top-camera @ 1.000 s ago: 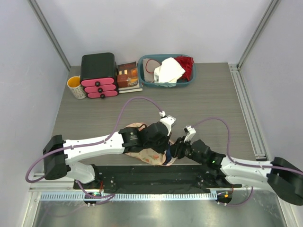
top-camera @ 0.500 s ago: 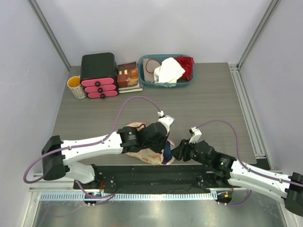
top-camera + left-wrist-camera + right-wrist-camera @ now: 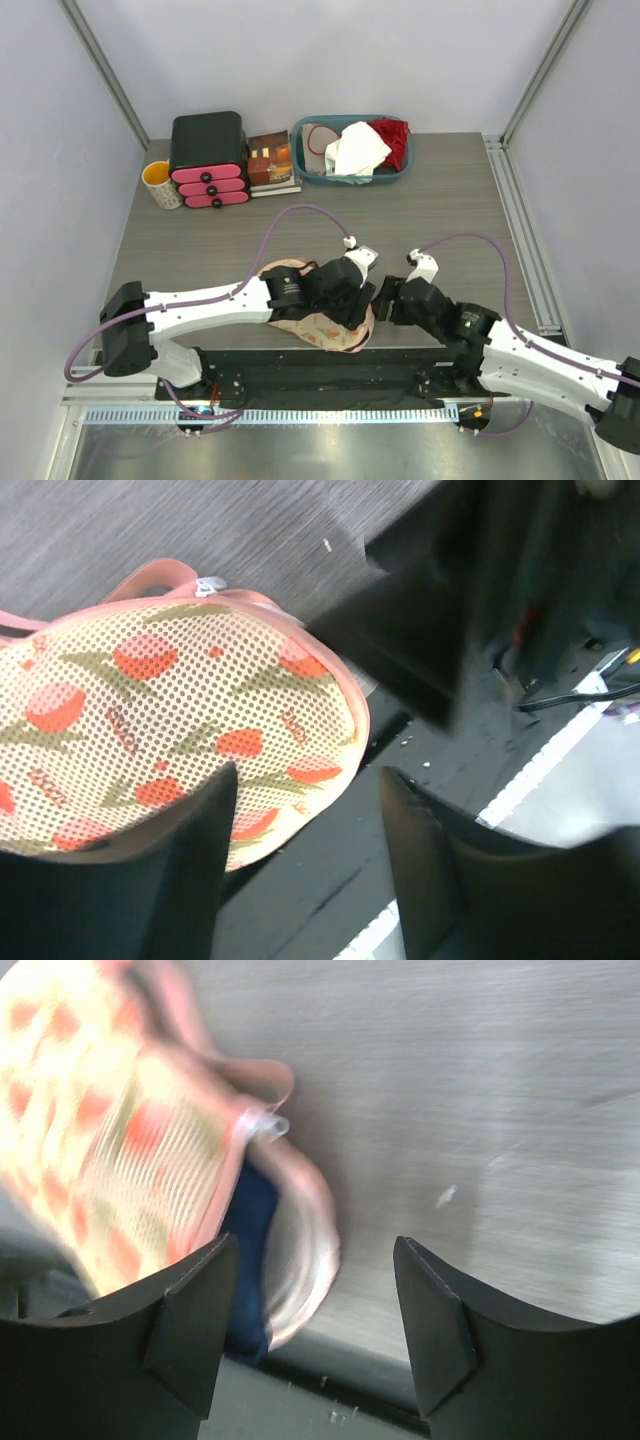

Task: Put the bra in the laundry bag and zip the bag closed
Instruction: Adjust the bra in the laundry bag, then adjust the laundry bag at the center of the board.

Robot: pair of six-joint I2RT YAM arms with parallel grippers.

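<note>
The laundry bag [image 3: 330, 335] lies at the table's near edge, partly under my left arm. Its cream mesh with red flowers and pink trim fills the left wrist view [image 3: 150, 710]. In the right wrist view the bag [image 3: 110, 1140] is blurred, and its halves stand apart at the rim with the navy bra [image 3: 250, 1225] showing in the gap. My left gripper [image 3: 305, 855] hangs open just off the bag's edge, over the black mat, holding nothing. My right gripper [image 3: 315, 1315] is open beside the bag's open rim, with nothing between its fingers. From above, the left gripper [image 3: 362, 290] and the right gripper [image 3: 384, 296] almost meet.
At the back of the table stand a teal basket [image 3: 315, 172] with white and red cloth, a black drawer unit [image 3: 208, 160] with pink drawers, books [image 3: 270, 160] and a yellow-rimmed mug [image 3: 160, 183]. A black mat [image 3: 320, 365] runs along the near edge.
Both grippers have opened; the left was shut at the bag's edge and has let go. The right gripper has backed off and moved sideways away from the bag's right side.
</note>
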